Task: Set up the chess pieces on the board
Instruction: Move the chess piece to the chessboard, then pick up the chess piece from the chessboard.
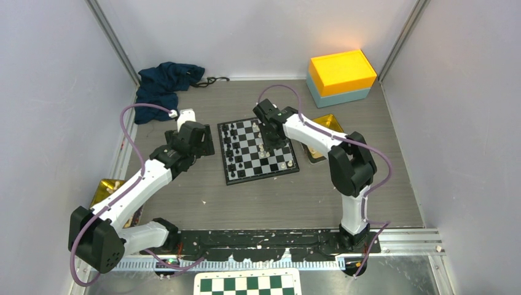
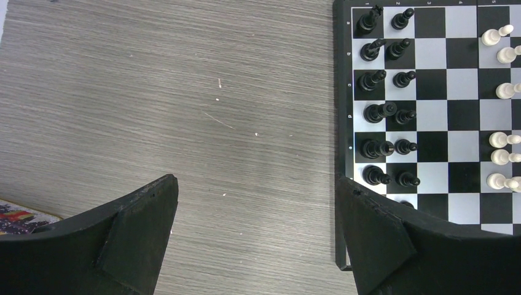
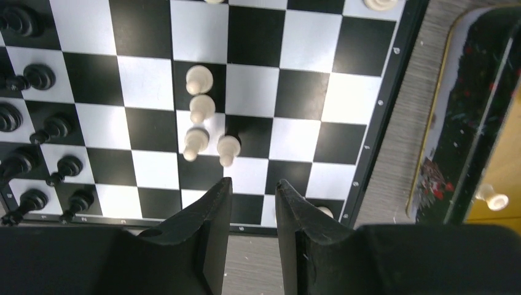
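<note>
The board lies at the table's middle. Black chess pieces stand in two files along its left side, also seen in the right wrist view. Several white pieces cluster near the board's middle. One white piece stands at a corner square behind a finger. My right gripper hovers over the board's middle part, partly open, with nothing between its fingers. My left gripper is wide open over bare table just left of the board.
A gold-rimmed tin right of the board holds a white piece. Another tin sits by the left arm. At the back are a yellow-and-teal box and a dark blue cloth. A green-and-white checkered panel lies at the near edge.
</note>
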Controlling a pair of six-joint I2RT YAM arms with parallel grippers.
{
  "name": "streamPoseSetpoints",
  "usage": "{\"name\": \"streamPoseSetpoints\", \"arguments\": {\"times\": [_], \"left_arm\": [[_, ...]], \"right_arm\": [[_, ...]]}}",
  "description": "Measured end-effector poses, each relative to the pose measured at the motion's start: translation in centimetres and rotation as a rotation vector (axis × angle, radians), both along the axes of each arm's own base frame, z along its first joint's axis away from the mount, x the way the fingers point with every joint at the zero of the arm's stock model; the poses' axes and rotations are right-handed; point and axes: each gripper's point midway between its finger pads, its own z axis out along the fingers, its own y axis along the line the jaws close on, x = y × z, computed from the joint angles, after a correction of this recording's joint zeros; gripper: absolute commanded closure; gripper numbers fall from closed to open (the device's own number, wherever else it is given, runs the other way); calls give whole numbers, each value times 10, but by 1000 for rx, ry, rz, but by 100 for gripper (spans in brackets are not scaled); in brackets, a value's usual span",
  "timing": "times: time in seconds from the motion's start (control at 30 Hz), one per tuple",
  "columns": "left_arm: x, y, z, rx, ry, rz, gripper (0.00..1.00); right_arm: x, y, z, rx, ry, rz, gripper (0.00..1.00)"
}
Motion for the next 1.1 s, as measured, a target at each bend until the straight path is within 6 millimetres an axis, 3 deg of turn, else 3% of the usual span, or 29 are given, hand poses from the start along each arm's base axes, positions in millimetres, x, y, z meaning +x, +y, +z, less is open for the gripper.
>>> {"name": "streamPoseSetpoints", "arguments": {"times": [0.37,0.87,1.1], "left_arm": [[0,0,0,0,0,0,0],[0,0,0,1,0,0,0],[0,0,0,1,0,0,0]], "right_arm": [[11,14,-18,-5,33,21,62],[9,17,-23,6,54,30,63],[8,19,-23,14,60,34,68]]}}
